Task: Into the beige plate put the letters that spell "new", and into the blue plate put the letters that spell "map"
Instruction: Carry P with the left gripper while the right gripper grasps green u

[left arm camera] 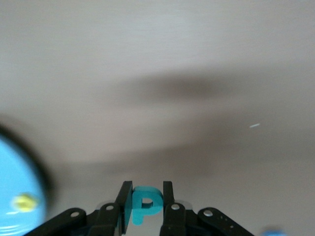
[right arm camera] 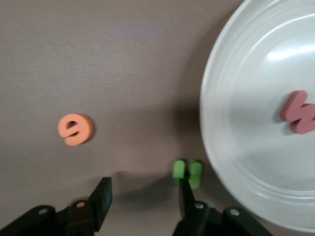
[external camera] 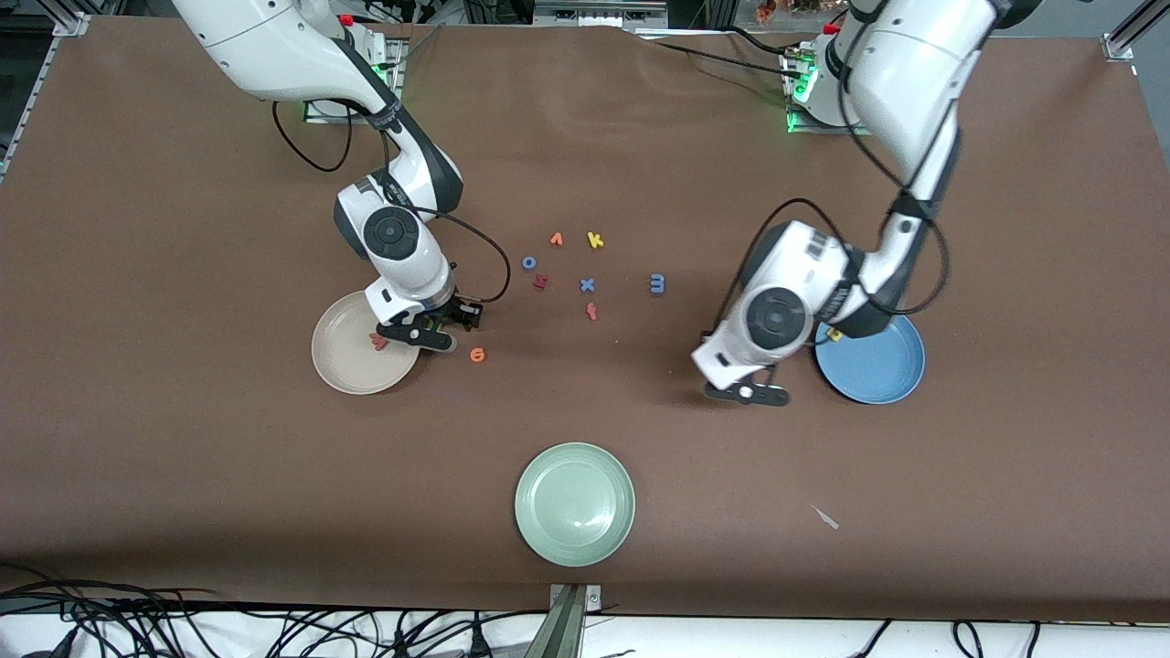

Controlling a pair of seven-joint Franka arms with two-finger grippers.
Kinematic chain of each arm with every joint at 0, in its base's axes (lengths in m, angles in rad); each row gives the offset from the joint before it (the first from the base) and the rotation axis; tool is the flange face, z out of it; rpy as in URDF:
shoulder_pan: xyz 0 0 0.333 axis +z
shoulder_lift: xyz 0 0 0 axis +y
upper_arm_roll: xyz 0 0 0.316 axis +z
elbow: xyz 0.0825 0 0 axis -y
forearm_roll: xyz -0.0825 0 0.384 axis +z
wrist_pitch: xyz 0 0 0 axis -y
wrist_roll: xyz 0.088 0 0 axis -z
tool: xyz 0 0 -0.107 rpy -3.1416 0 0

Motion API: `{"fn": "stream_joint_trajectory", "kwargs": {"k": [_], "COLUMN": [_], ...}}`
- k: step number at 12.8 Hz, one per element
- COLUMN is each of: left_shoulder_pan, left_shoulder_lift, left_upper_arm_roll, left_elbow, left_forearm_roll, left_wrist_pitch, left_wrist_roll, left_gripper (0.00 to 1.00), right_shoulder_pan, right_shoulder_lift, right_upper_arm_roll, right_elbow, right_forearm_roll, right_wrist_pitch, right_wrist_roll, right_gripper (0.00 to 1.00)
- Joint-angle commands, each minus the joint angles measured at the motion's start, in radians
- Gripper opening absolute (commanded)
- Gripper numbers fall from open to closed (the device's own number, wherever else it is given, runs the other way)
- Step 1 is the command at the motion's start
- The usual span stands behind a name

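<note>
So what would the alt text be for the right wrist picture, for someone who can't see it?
The right tool, fingers apart, hangs over a brown table with a green n lying by one finger. An orange e lies on the table to the side, and a red-pink w sits in the beige plate beside the n.

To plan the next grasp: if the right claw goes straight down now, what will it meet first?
Probably the green n, lying on the table by one finger of the open right claw, beside the beige plate.
</note>
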Motion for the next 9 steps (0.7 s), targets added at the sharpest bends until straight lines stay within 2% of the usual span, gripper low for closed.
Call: {"fn": "stream_joint_trajectory", "kwargs": {"k": [1, 3, 5, 7, 8, 9], "left_shoulder_pan": [0.11, 0.175, 0.221, 0.261, 0.281, 0.285], "left_shoulder_lift": [-0.095, -0.137, -0.158, -0.174, -0.178, -0.18], "left_upper_arm_roll": [-0.01, -0.009, -0.01, -0.01, -0.01, -0.01], "left_elbow": [-0.129, -0.195, -0.259, -0.331, -0.371, -0.387], "left_forearm_roll": [0.0, 0.005, 0.068, 0.097, 0.115, 0.12], "left_wrist_pitch": [-0.009, 0.001, 0.036, 0.117, 0.172, 0.192], "left_wrist_roll": [0.187, 0.293, 0.34, 0.384, 0.401, 0.401], "left_gripper": [0.08, 0.08, 0.08, 0.08, 0.11, 0.38], "right_shoulder_pan": [-0.01, -0.027, -0.036, -0.036, -0.036, -0.036], "right_shoulder_lift": [-0.034, -0.045, -0.051, -0.051, -0.051, -0.052], "right_upper_arm_roll": [-0.01, -0.026, -0.026, -0.026, -0.026, -0.026], "right_elbow": [-0.058, -0.09, -0.098, -0.098, -0.098, -0.098], "right_forearm_roll": [0.0, 0.0, 0.0, 0.0, 0.0, 0.0], "right_wrist_pitch": [0.028, 0.054, 0.056, 0.057, 0.057, 0.057], "right_wrist_roll": [-0.056, -0.098, -0.105, -0.103, -0.103, -0.103], "right_gripper": [0.63, 0.63, 0.63, 0.63, 0.62, 0.59]}}
